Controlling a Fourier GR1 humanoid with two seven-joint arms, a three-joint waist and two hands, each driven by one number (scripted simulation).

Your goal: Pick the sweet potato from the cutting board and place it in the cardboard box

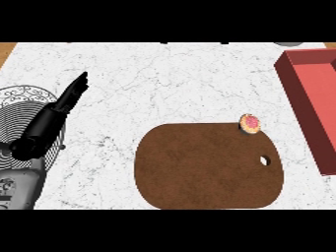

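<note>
Sweet potato (251,123): lay on cutting board's (207,167) far right edge.
My left hand (68,98): fingers straight, empty, well left of board.
Risk: potato could roll off (edge perch) if nudged.

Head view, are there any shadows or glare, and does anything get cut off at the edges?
Head view: lighting is flat, with no clear shadows under the cutting board or sweet potato, and no glare on the counter; the red box is cropped at the right edge; the left hand shows fully.

Left hand (65,101) at left edge, fingers (80,81) straight, pointing up, holding nothing.
</note>
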